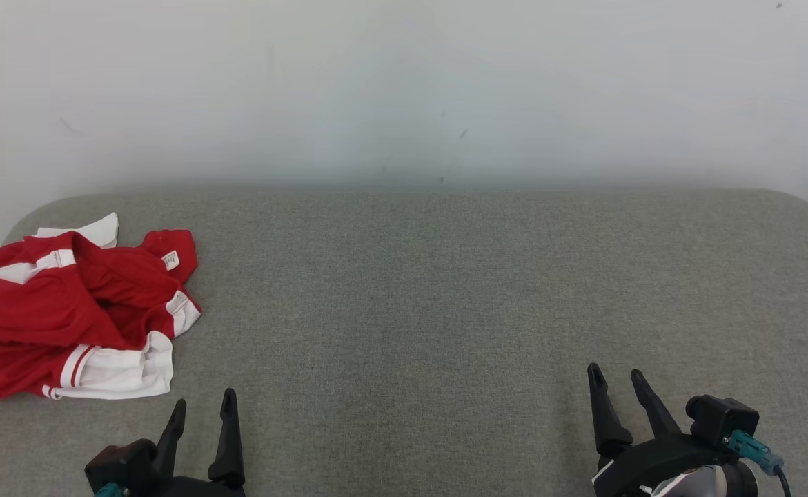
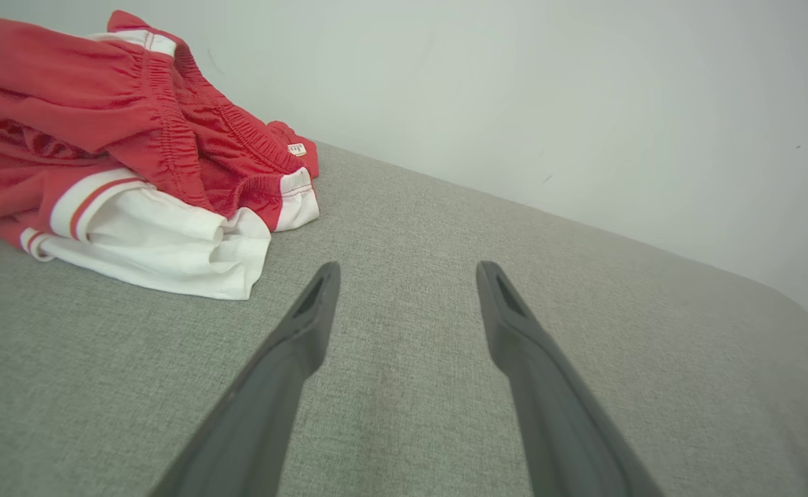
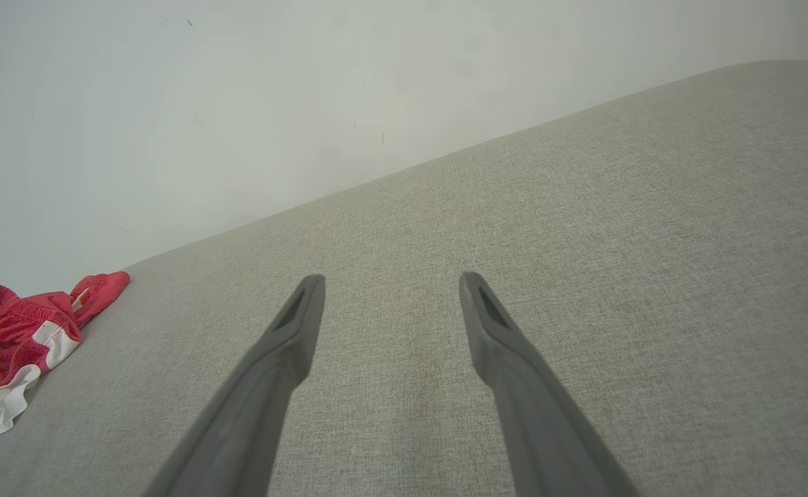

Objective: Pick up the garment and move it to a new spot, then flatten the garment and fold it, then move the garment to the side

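A red and white garment [image 1: 65, 314] is seen crumpled at the left end of the grey padded surface [image 1: 445, 310], part of it running past that surface's left edge in the head view. No clean long axis can be read from the heap; it is spread slightly more along the surface's width than towards the wall [image 1: 404, 90] behind the surface. A red corner bearing a small white label [image 1: 170, 260] is pointed towards the surface's back edge, while the white hem panel [image 2: 169, 248] is turned towards its front edge.

The left gripper [image 1: 204, 400] is held above the surface's front edge, just short of the hem, fingers spread wide and empty. The right gripper [image 1: 615, 373] is held over the surface's right front part, well apart from the garment, fingers likewise wide and empty.

A gathered elastic waistband [image 2: 169, 131] is resolved in the left wrist view, where the head view gives plain red folds. A teal connector [image 1: 749, 445] on the right gripper is given by the head view.
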